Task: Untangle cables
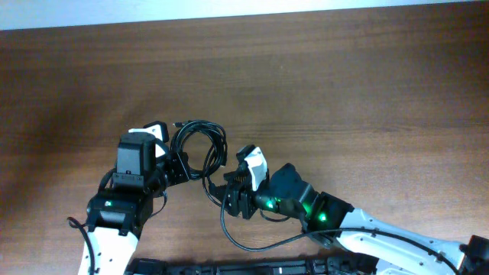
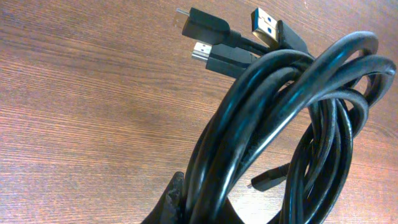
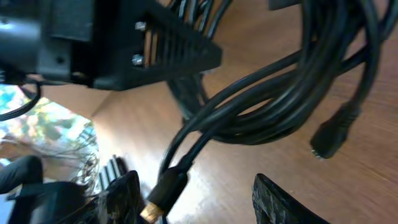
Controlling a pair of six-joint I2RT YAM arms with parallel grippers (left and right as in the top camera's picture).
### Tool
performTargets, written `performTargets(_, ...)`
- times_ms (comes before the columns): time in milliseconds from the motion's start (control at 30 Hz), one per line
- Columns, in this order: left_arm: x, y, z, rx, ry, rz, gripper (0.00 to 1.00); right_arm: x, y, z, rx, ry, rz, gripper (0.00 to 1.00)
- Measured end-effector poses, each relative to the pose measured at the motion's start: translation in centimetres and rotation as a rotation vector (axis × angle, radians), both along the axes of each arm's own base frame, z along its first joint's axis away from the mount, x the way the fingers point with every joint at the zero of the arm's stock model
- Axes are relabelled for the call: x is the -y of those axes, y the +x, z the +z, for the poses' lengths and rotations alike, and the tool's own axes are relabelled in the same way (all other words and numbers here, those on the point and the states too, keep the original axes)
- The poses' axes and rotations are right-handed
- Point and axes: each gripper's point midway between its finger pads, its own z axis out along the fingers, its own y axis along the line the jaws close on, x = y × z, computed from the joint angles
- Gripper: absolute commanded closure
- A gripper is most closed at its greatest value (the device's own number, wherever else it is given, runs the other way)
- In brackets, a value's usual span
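Note:
The cables (image 1: 221, 145) form a looped black bundle held above the wooden table between the two arms. My left gripper (image 1: 182, 163) is shut on one side of the bundle; in the left wrist view the cables (image 2: 280, 106) pass between its fingers (image 2: 202, 199). A blue-tongued USB plug (image 2: 264, 25) and two smaller plugs stick out at the far end. My right gripper (image 1: 228, 195) is open just below the bundle. In the right wrist view a gold-tipped plug (image 3: 163, 193) lies between its spread fingers (image 3: 202, 193), close to the left one, and the bundle (image 3: 273, 93) hangs beyond.
The left gripper's black body (image 3: 124, 43) sits close above my right fingers. A black wire (image 1: 252, 246) loops on the table under the right arm. A dark rail (image 1: 229, 267) runs along the front edge. A white strip (image 1: 229, 8) borders the table's far edge.

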Motion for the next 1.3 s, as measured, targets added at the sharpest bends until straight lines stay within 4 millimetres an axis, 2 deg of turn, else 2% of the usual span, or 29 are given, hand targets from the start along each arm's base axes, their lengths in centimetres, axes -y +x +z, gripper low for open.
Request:
performTargets(67,0.0,0.0,0.0,0.000,-0.002,-0.001,1.00,0.0,0.1,-0.2,0.004,-0.008,-0.009,0.43)
performTargets(267,0.5,-0.2,0.1,-0.004,-0.025,-0.021,1.00,-1.4,-1.9,0.4,0.022,0.014,0.052,0.44)
performTargets(433,1.0,-0.3,0.2,-0.008,-0.049,-0.040,1.00,-1.9,-2.1,-1.3,-0.004,-0.018,0.073,0.61)
performTargets(467,1.0,-0.3,0.2,-0.008,-0.049,-0.040,1.00,-2.0,-2.5,-1.5,-0.016,-0.019,0.094,0.70)
performTargets(600,0.9,0.4,0.7,0.029,-0.041,-0.030,1.00,-2.4,-4.4,-1.8,-0.065,-0.014,0.198,0.91)
performTargets(700,0.1,1.0,0.9,0.057,-0.006,0.003,1.00,-2.7,-5.8,-1.6,-0.107,0.010,0.269,0.96)
performTargets(733,-0.2,1.1,0.9,0.060,0.009,0.015,1.00,-2.8,-6.2,-1.3,-0.130,0.028,0.285,0.96)
performTargets(800,-0.6,1.3,0.8,0.070,0.044,0.013,1.00,-3.5,-6.7,0.8,-0.150,0.121,0.324,0.96)
performTargets(867,-0.8,1.2,0.7,0.073,0.067,0.002,1.00,-3.9,-6.8,3.9,-0.148,0.244,0.363,0.96)
performTargets(933,-0.8,1.2,0.7,0.074,0.074,-0.005,1.00,-3.7,-6.2,5.4,-0.161,0.303,0.361,0.96)
performTargets(1000,-0.9,1.1,0.6,0.071,0.077,-0.009,1.00,-3.1,-4.9,6.0,-0.188,0.333,0.336,0.96)
performTargets(1100,-0.8,0.9,0.4,0.063,0.087,-0.033,1.00,-1.4,-1.4,6.1,-0.235,0.359,0.234,0.96)
performTargets(1200,0.3,0.5,0.5,0.068,0.067,-0.107,1.00,0.5,1.8,6.0,-0.254,0.376,0.133,0.96)
performTargets(1300,1.6,0.1,0.8,0.081,0.028,-0.193,1.00,1.2,2.7,5.1,-0.290,0.357,0.090,0.96)
